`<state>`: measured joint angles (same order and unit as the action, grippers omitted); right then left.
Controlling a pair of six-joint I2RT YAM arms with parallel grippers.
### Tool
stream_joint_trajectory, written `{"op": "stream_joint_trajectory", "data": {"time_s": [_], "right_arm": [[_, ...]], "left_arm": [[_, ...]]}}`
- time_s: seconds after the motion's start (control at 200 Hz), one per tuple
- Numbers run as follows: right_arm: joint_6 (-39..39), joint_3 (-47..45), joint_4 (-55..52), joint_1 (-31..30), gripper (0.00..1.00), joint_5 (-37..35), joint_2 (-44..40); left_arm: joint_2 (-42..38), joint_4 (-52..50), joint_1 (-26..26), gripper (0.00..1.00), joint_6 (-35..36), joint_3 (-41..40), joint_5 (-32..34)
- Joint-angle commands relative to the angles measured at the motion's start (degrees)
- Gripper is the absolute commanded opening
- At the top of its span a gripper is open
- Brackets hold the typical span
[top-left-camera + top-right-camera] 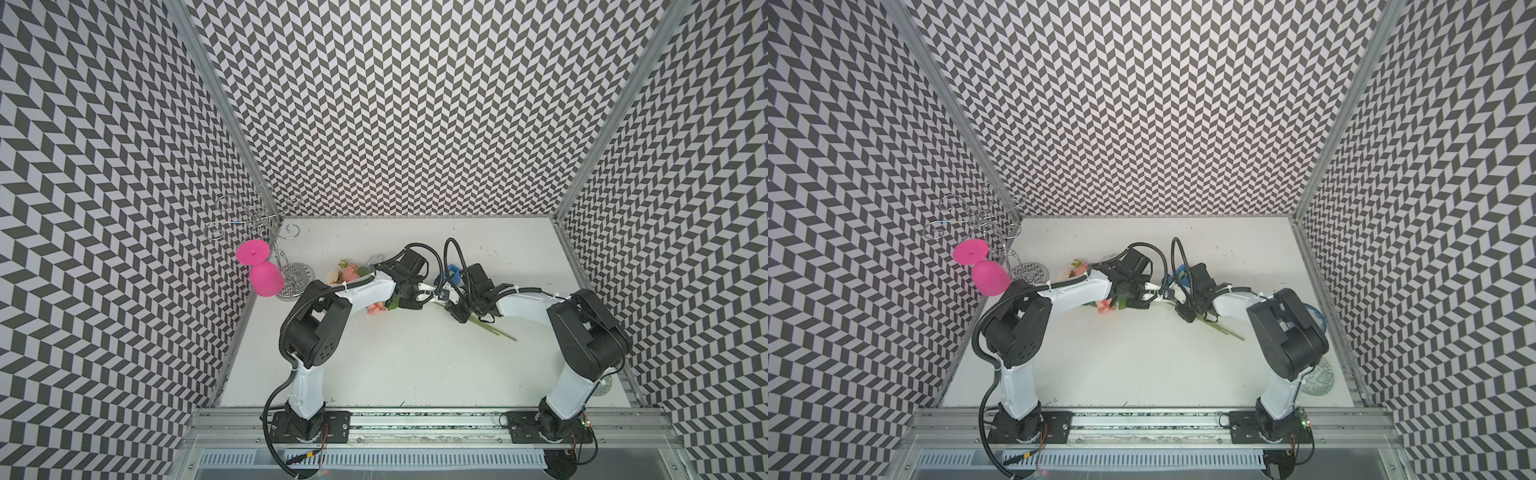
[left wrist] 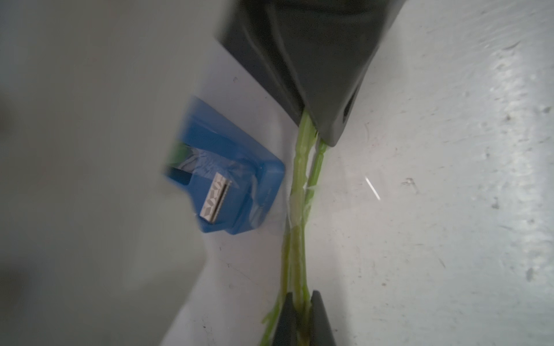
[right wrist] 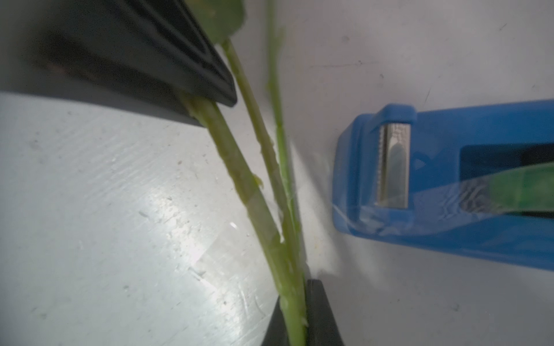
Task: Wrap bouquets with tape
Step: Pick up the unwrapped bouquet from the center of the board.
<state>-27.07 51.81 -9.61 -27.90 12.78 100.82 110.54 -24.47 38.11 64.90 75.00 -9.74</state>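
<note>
The bouquets (image 1: 376, 308) lie across the middle of the table, pink and peach blooms to the left and green stem ends (image 1: 498, 330) to the right. My left gripper (image 2: 299, 302) is shut on the stems (image 2: 296, 248). My right gripper (image 3: 295, 292) is shut on the same stems (image 3: 254, 191) a short way along. The two grippers face each other closely in both top views, left gripper (image 1: 430, 294) and right gripper (image 1: 448, 300). A clear strip of tape (image 2: 299, 206) clings around the stems between them. The blue tape dispenser (image 1: 452, 274) (image 3: 449, 179) stands just behind the stems, with tape trailing off its cutter.
A wire rack (image 1: 257, 224) stands in the back left corner with a pink goblet (image 1: 266, 282) hanging upside down from it. Patterned plates (image 1: 1318, 380) lie by the right wall, partly behind the right arm. Patterned walls close in three sides.
</note>
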Motion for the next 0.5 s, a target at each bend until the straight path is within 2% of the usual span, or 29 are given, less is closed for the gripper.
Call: {"op": "stream_joint_trajectory", "data": {"time_s": [0.0,0.11,0.225,0.285,0.365,0.496], "right_arm": [[-1.74,-3.76,-1.04,-0.17,0.00,-4.93,-0.51],[-0.93,-3.71,1.06,-0.03,0.00,-2.06,-5.03],[-2.07,-3.13,1.37,-0.08,0.00,-0.36,-7.32],[-2.63,-2.69,0.99,0.00,0.00,0.99,-6.91],[-1.92,-3.18,2.07,-0.16,0.00,2.99,-6.77],[-1.51,-3.60,2.58,-0.17,0.00,4.12,-6.20]], "left_arm": [[-0.91,-1.07,-0.23,0.00,-4.94,1.07,-1.84],[-1.62,0.38,-0.27,0.00,-4.94,-0.41,-0.20],[-2.07,4.22,-0.25,0.18,-6.17,-2.26,2.17],[-1.95,4.85,-0.14,0.32,-6.04,-2.32,2.67],[-1.44,5.09,-0.16,0.38,-5.67,-2.00,2.82],[-0.58,8.12,-0.27,0.52,-7.24,-3.71,4.87]]}}
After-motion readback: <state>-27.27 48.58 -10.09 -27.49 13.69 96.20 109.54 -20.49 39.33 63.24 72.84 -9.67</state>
